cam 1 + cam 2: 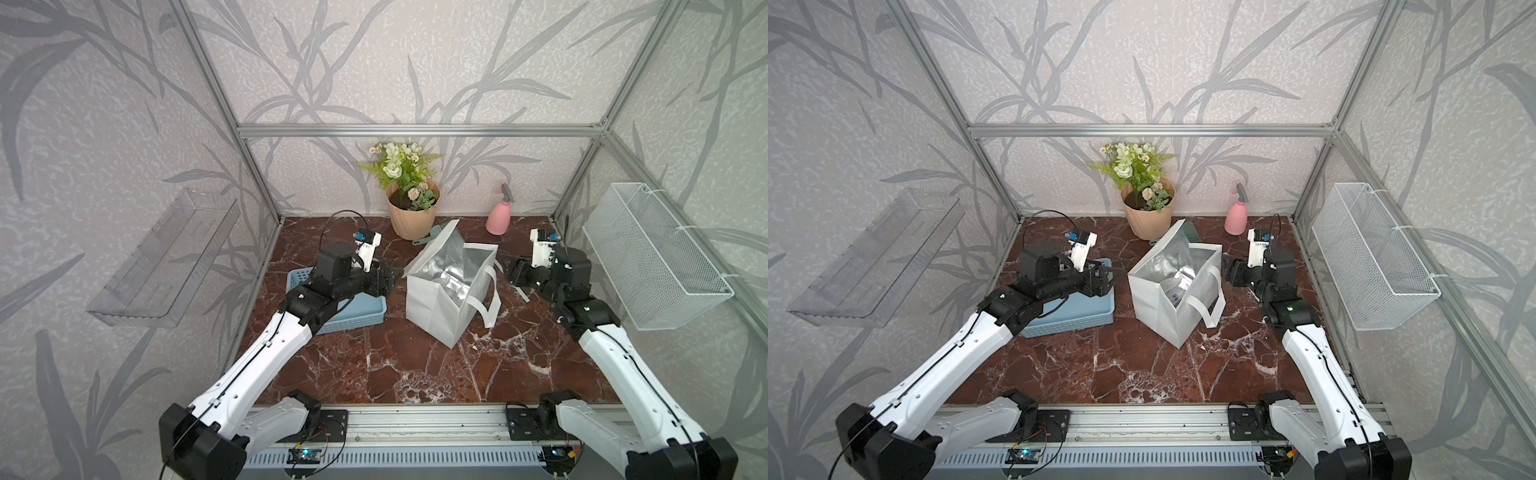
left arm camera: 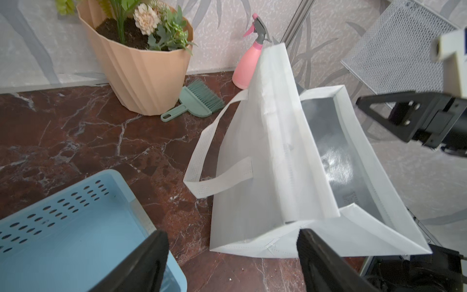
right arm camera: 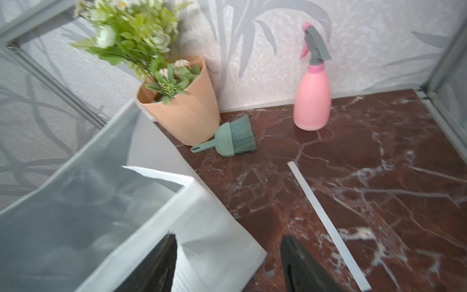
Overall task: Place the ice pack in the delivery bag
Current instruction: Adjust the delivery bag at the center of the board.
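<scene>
Inside the delivery bag (image 1: 1154, 305): the ice pack (image 1: 1177, 293), pale against the silver lining and only partly seen past the rim (a small dark mark on it just showing). Bag upright on the tabletop (image 1: 415, 365), mouth open, far-left wall standing higher than the rest, a loop handle hanging down each long side.

Just beside the bag's left wall, the left tool (image 2: 232, 233), jaws wide apart and gripping nothing, hovering over the edge of the blue basket (image 1: 357, 318) nearest the bag. At the bag's right side, the right tool (image 3: 230, 237), jaws likewise apart and empty. One finger in front of the bag's wall in the wrist view, contact impossible to tell.

Behind the bag: flower pot (image 1: 413, 216), green hand brush (image 2: 199, 101) just beside its foot, pink spray bottle (image 1: 498, 218). Flat on the tabletop near the right tool, a white strip (image 3: 328, 227).
</scene>
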Controlling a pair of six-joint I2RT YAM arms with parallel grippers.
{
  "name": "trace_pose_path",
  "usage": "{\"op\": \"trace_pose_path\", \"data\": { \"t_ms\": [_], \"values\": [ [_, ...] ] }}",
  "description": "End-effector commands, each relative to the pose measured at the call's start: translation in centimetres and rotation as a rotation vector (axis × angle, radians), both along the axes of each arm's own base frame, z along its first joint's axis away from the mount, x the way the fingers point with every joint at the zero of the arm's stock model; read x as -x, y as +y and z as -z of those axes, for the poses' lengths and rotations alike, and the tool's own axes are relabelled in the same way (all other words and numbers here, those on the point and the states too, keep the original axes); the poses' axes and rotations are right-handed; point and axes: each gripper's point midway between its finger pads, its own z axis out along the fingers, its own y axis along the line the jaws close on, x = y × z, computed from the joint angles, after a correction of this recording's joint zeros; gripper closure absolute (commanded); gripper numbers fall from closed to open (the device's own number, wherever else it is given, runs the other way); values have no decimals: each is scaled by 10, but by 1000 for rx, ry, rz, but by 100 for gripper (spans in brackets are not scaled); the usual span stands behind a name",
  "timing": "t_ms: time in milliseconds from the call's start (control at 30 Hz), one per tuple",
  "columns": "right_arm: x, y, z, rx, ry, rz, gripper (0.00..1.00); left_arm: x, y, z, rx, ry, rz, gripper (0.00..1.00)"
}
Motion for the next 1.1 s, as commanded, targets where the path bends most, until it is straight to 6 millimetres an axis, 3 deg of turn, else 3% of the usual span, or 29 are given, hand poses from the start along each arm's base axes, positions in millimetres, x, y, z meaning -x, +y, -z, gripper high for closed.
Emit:
{"op": "trace_pose_path", "data": {
  "t_ms": [0,200,433,633,767,900,1000,1067],
  "values": [
    [3,32,-5,-24,34,-192,31,12,-5,0,19,-46,41,20],
    [-5,53,-29,0,-9,-310,29,20,-14,16,28,-35,82,22],
    [-23,83,-19,169,76,-451,28,10,-24,22,7,-56,95,22],
    [-36,91,-2,293,134,-516,29,5,-31,24,8,-57,121,22],
    [-39,99,10,364,153,-545,39,3,-33,26,-2,-66,123,22],
    [-44,107,23,471,162,-571,43,2,-34,28,-2,-67,129,22],
    [-48,109,22,467,165,-557,51,1,-34,32,-15,-73,130,22],
    [-45,111,20,462,161,-563,66,-1,-34,35,-32,-86,130,25]
  ]
}}
